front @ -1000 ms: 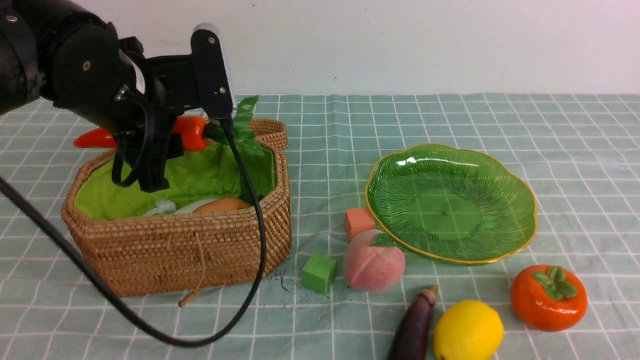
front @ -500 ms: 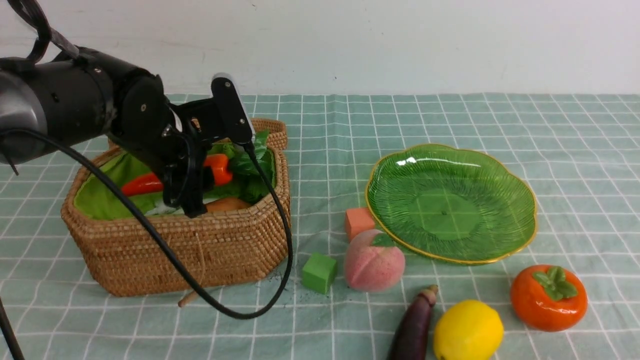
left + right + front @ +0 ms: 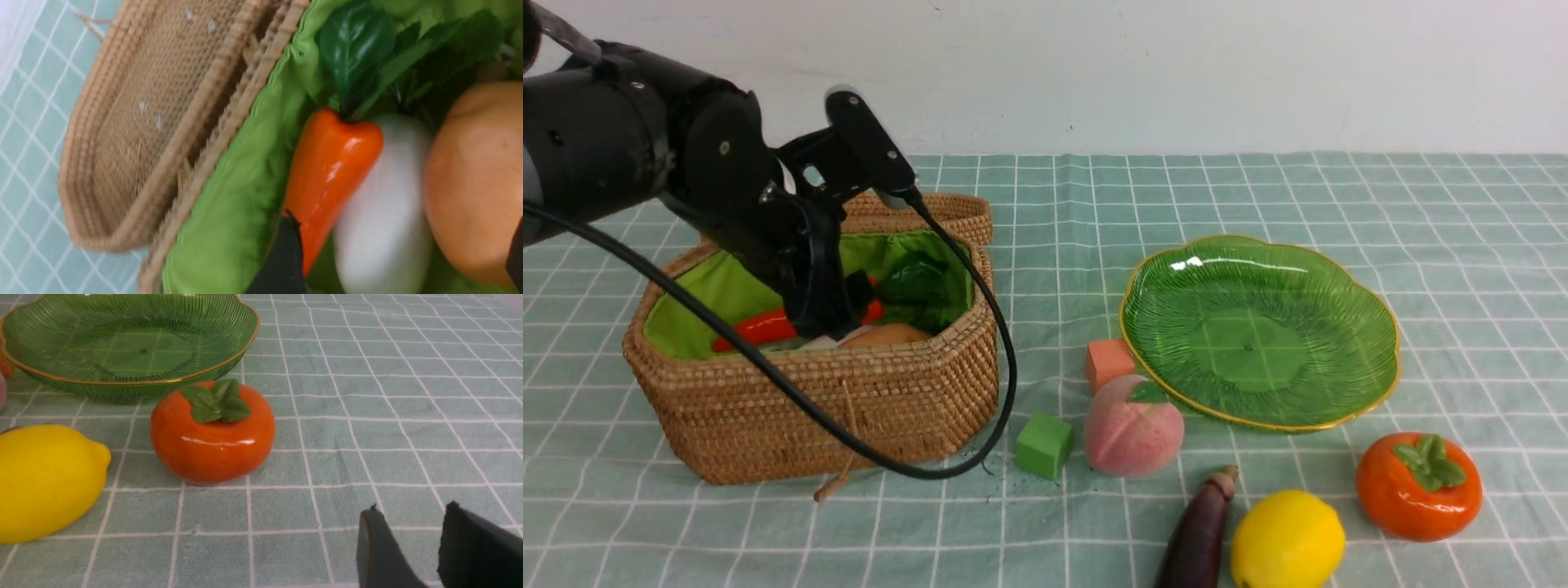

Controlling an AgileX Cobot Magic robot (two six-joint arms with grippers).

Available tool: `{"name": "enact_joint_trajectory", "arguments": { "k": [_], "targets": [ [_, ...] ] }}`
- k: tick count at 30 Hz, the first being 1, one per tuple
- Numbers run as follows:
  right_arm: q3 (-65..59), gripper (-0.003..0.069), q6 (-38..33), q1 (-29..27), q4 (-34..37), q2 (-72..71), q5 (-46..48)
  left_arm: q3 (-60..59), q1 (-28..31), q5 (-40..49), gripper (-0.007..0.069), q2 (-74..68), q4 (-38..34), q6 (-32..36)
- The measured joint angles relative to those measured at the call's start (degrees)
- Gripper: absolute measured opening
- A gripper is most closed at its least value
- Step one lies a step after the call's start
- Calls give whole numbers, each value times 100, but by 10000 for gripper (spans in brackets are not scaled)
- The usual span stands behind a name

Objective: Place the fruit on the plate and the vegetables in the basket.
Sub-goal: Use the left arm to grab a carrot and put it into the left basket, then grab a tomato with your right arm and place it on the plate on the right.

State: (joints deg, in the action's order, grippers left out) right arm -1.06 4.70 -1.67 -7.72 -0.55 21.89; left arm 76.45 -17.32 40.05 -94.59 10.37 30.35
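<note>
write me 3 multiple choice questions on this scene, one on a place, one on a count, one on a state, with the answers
1. Where is the green cube?
A) on the plate
B) beside the peach
C) inside the basket

2. How many toy fruits lie outside the basket?
A) one
B) two
C) three

3. How does the left pincer stand?
A) open, carrot lying in the basket
B) shut on the lemon
C) shut on the eggplant

Right letters:
1 B: the green cube sits on the cloth just left of the peach.
2 C: the peach, the lemon and the persimmon all lie on the cloth.
3 A: the jaws of the left pincer stand wide apart, and the carrot rests in the basket.
</note>
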Motion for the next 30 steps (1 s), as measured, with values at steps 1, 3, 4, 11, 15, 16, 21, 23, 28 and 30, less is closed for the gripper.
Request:
{"name": "enact_joint_trajectory", "arguments": {
  "k": [1, 3, 4, 11, 15, 16, 21, 23, 28, 30],
  "targets": [
    [0, 241, 0, 0, 0, 0, 0, 0, 0, 151, 659, 94, 0, -57],
    [0, 241, 0, 0, 0, 0, 0, 0, 0, 453, 636, 361, 0, -116],
    [0, 241, 0, 0, 0, 0, 0, 0, 0, 620, 615, 541, 0, -148],
    [0, 241, 0, 0, 0, 0, 0, 0, 0, 1730, 343, 2302, -12, -425],
    [0, 241, 0, 0, 0, 0, 0, 0, 0, 2588, 123, 3271, -135, -591],
    [0, 241, 0, 0, 0, 0, 0, 0, 0, 2801, 67, 3513, -231, -708],
    [0, 241, 0, 0, 0, 0, 0, -394, 0, 3066, -13, 4600, -1093, -1193],
    [0, 241, 0, 0, 0, 0, 0, -536, 0, 3066, -13, 4774, -1303, -1244],
    [0, 241, 0, 0, 0, 0, 0, -1448, 0, 3066, -13, 5609, -2073, -1683],
    [0, 241, 0, 0, 0, 0, 0, -1715, 0, 3066, -13, 5879, -2345, -1972]
  ]
}}
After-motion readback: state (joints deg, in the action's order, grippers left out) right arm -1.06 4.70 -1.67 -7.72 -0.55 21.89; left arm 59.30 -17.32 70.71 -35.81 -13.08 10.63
